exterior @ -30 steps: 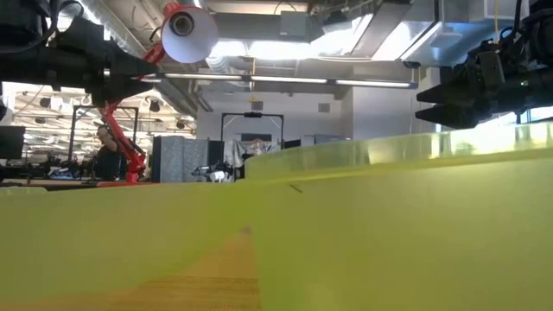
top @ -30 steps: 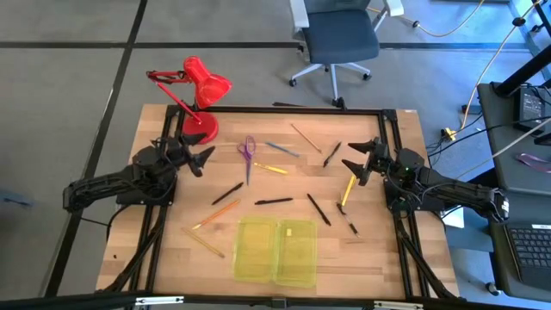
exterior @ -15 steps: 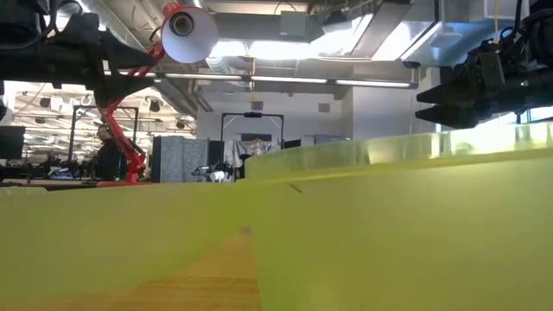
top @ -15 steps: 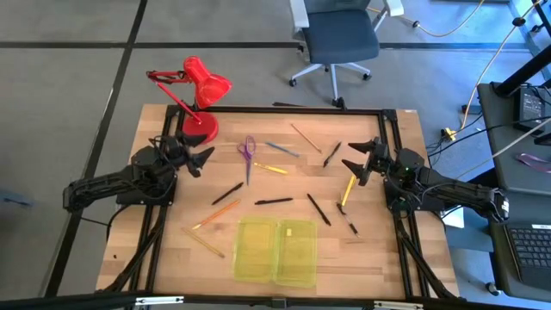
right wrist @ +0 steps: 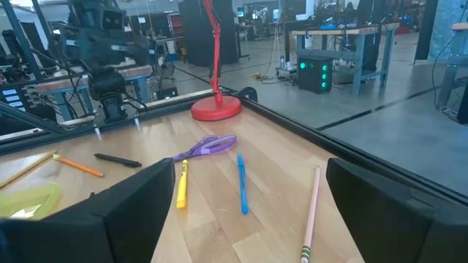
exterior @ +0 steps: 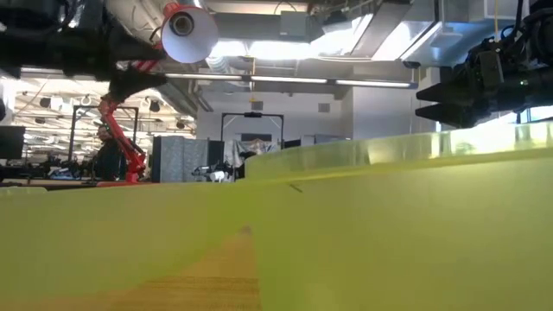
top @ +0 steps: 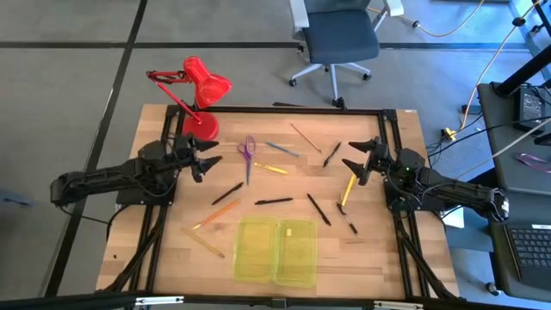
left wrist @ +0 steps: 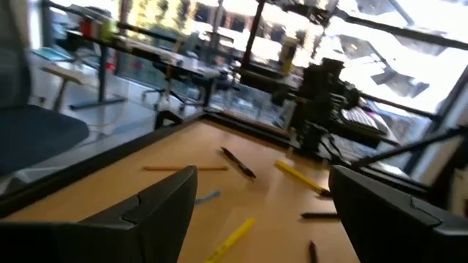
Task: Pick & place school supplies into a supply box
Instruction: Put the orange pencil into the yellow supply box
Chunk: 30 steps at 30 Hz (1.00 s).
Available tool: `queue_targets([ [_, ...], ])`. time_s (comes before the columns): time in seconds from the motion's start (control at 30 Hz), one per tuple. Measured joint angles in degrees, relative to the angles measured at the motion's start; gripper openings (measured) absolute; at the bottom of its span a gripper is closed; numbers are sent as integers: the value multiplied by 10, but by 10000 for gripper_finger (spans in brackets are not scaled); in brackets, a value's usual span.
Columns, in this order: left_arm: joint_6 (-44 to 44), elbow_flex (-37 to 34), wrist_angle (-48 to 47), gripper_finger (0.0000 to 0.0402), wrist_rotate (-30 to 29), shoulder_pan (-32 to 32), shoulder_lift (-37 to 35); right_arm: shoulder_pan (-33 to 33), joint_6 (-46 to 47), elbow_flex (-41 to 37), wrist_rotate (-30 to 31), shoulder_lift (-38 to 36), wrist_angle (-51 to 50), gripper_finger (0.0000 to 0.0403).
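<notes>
Counter (top: 120,258): wooden, black-framed.

Supply box (top: 275,251): yellow-green, lying open flat at the near edge, both halves side by side.

School supplies, all loose on the wood beyond the box: purple scissors (top: 248,149), blue pen (top: 282,149), yellow marker (top: 349,189), black pens, orange pencil (top: 215,214).

Red lamp (top: 202,86): far left corner.

Left gripper (top: 204,160): fingers spread, empty, above the counter beside the scissors.

Right gripper (top: 362,158): fingers spread, empty, over the yellow marker's far end.
</notes>
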Motion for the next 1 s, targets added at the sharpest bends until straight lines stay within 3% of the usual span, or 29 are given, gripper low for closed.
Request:
queue_targets([
  [0.17, 59, 104, -30, 301, 22, -47, 132, 0, 0, 0, 0, 0, 0, 360],
  [0.33, 109, 234, -154, 301, -41, -124, 261, 0, 0, 0, 0, 0, 0, 360],
  [0.47, 88, 332, -308, 301, -105, -183, 349, 0, 0, 0, 0, 0, 0, 360],
  [0.57, 11, 395, -448, 301, -147, -222, 402, 0, 0, 0, 0, 0, 0, 360],
  [0.7, -154, 453, -599, 301, -151, -272, 458, 0, 0, 0, 0, 0, -1, 360],
  [1.0, -485, 460, -729, 301, -20, -386, 565, 0, 0, 0, 0, 0, -1, 360],
])
